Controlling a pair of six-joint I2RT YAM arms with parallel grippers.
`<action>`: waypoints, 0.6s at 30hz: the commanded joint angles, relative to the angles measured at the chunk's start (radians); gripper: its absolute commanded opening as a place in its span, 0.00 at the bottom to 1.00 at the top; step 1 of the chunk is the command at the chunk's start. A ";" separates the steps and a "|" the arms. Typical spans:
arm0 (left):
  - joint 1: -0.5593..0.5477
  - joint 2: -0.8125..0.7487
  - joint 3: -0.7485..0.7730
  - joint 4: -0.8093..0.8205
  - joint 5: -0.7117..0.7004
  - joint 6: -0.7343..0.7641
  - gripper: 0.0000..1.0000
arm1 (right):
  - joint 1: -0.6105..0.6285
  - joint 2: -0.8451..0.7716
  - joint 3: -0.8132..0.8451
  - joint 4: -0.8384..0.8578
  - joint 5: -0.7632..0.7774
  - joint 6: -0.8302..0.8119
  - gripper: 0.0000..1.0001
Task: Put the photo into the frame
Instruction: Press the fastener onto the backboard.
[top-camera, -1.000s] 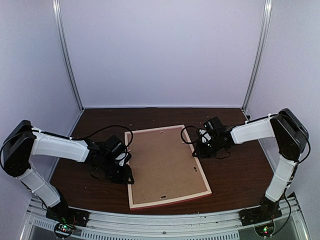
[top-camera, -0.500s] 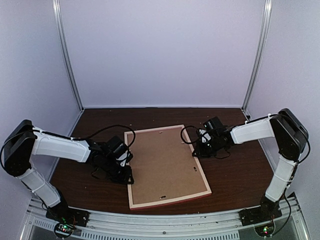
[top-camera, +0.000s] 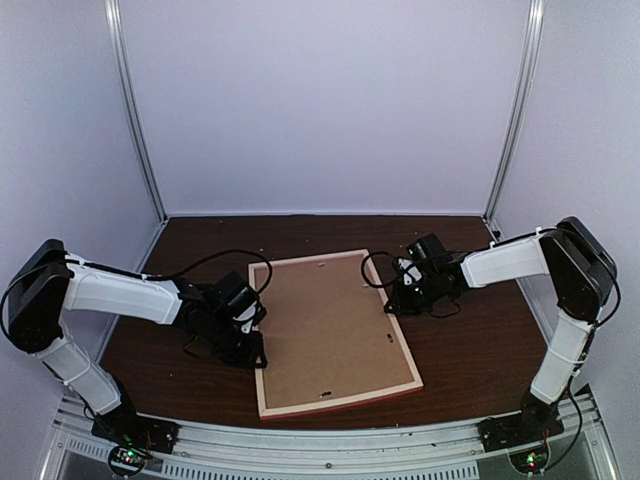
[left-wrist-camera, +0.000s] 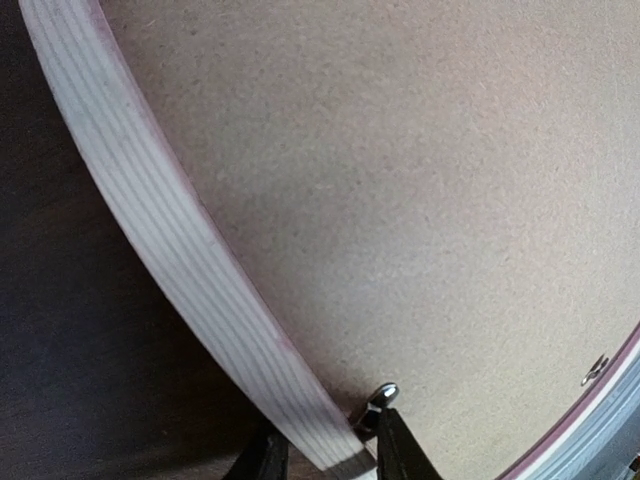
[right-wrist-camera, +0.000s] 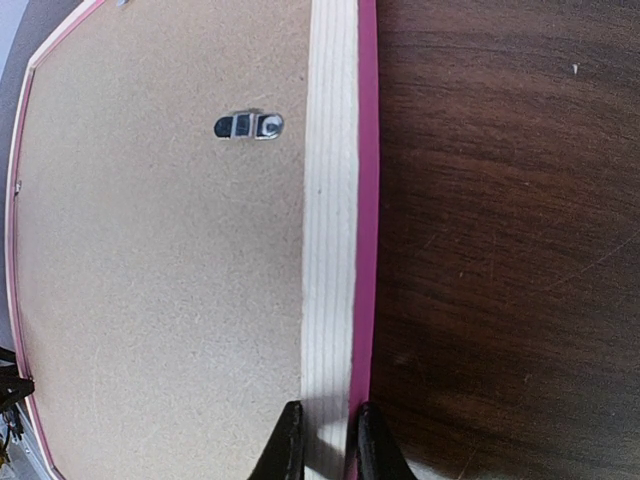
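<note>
The frame (top-camera: 340, 399) lies face down on the dark table, its brown backing board (top-camera: 330, 325) facing up. The photo is not in view. My left gripper (top-camera: 256, 350) is at the frame's left rail (left-wrist-camera: 170, 230). Its jaws (left-wrist-camera: 322, 455) stand astride that rail, narrowly open, with a thin dark gap on the outer side. A small metal tab (left-wrist-camera: 380, 395) sits against the inner finger. My right gripper (top-camera: 392, 300) is at the right rail (right-wrist-camera: 328, 200). There its fingers (right-wrist-camera: 326, 440) are shut on the pale wood and pink edge.
A metal turn clip (right-wrist-camera: 250, 125) lies on the backing board near the right rail. Another small clip (left-wrist-camera: 595, 370) shows by the far rail. Black cables trail on the table (top-camera: 480, 350) beside both wrists. Purple walls close in the back and sides.
The left jaws have narrowed around the left rail. Neither arm nor the frame has visibly moved.
</note>
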 joint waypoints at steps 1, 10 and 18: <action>0.004 0.024 0.001 -0.085 -0.090 0.035 0.29 | 0.006 0.070 -0.033 -0.018 -0.031 0.014 0.14; 0.004 0.033 0.030 -0.072 -0.081 0.058 0.26 | 0.005 0.064 -0.033 -0.027 -0.028 0.010 0.13; 0.006 -0.010 0.063 -0.064 -0.053 0.071 0.59 | 0.005 0.065 -0.033 -0.024 -0.029 0.012 0.13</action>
